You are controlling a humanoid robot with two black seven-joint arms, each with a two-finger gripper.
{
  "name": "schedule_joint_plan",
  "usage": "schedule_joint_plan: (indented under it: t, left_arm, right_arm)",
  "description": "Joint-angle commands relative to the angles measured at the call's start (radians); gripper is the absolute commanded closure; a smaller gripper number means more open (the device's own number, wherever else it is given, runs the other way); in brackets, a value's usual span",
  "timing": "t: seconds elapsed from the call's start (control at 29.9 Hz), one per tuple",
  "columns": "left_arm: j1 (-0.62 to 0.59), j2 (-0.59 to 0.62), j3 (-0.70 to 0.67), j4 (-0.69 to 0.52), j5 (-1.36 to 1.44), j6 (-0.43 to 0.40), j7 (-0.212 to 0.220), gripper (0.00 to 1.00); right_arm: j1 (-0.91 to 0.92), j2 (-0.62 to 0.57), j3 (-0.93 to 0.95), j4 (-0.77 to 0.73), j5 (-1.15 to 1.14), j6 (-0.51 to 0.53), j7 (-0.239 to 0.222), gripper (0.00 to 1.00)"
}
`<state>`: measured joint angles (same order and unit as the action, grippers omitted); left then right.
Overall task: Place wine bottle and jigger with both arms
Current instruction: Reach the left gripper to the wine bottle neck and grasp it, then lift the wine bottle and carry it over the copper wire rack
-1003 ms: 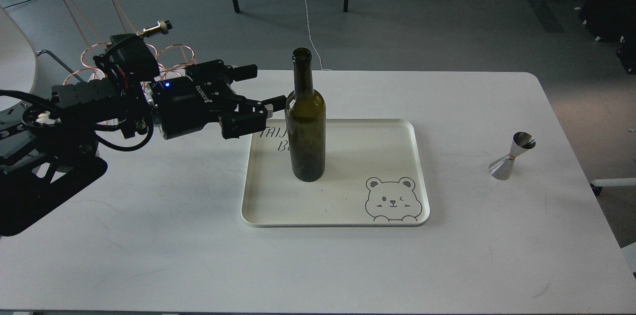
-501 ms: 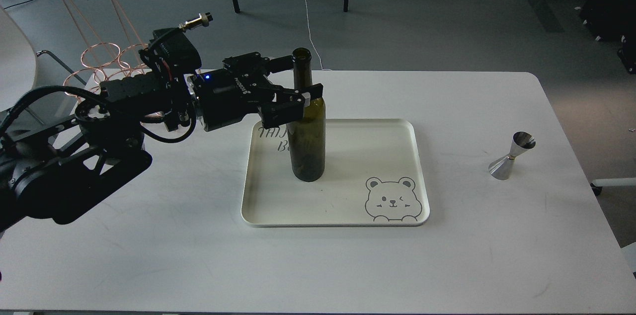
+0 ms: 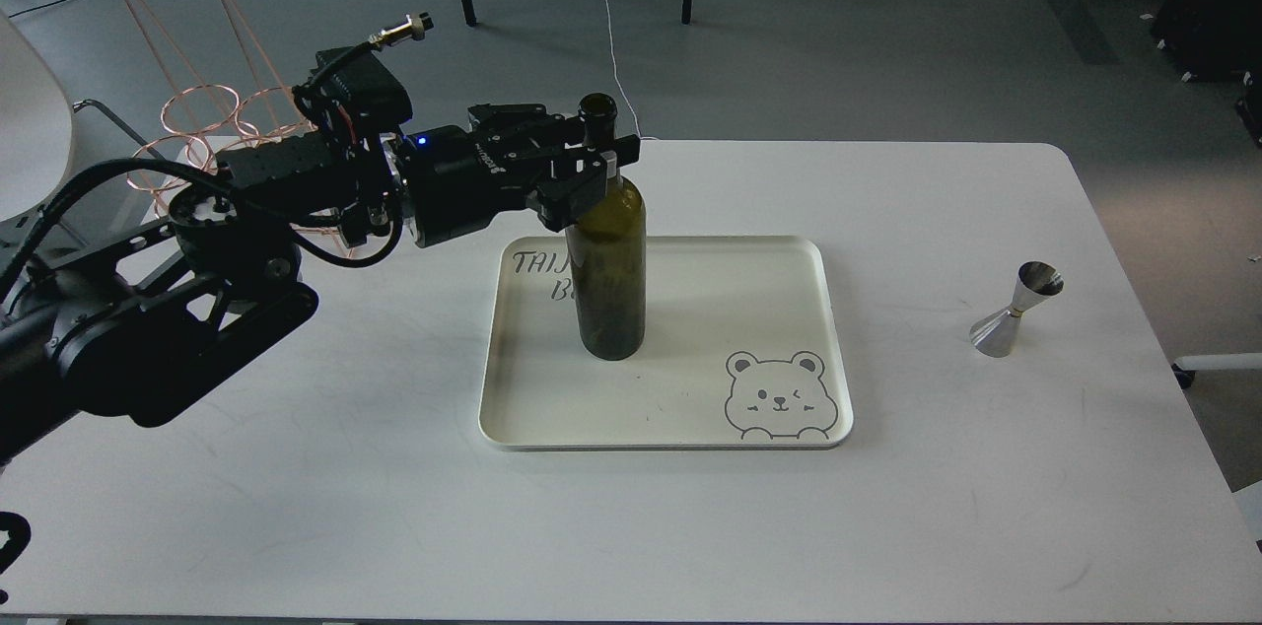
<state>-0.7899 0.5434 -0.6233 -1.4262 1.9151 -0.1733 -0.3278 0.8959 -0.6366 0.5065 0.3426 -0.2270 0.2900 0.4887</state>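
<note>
Now L gripper [image 3: 592,167] sits at neck of wine bottle [image 3: 610,250], upright on tray [image 3: 828,349], fingers either side, can't tell if clamped yet; looks like grasp step, next needs firm squeeze + straight lift; jigger [image 3: 1016,310] waits far right on table [image 3: 986,507].

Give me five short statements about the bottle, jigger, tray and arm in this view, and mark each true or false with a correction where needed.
1. The wine bottle stands upright on the tray. True.
2. The jigger lies in the tray. False: it stands on the table, right of the tray.
3. The left gripper is at the bottle's neck. True.
4. The bottle covers the tray's bear drawing. False: the bear is clear, at the near right corner.
5. The right arm holds the jigger. False: no right arm is visible.
</note>
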Motion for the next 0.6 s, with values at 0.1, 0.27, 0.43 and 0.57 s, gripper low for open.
schedule_joint_plan:
  t: [0.1,0.27,0.43,0.57]
  left_arm:
    - [-0.012,0.039,-0.029,-0.02,-0.024,0.018,-0.003,0.82]
    - [-0.078,0.166,-0.044,-0.019,-0.135,0.02,-0.007,0.85]
    - [-0.152,0.354,-0.03,0.029,-0.214,0.015,-0.031,0.85]
    - [-0.19,0.417,-0.027,0.143,-0.214,0.015,-0.082,0.85]
  right_arm:
    - [-0.002,0.0,0.003,-0.001,0.0,0.0,0.0,0.06]
    - [0.003,0.0,0.003,-0.001,0.0,0.0,0.0,0.06]
    - [0.012,0.0,0.003,-0.002,0.0,0.0,0.0,0.05]
    - [0.012,0.0,0.003,-0.002,0.0,0.0,0.0,0.05]
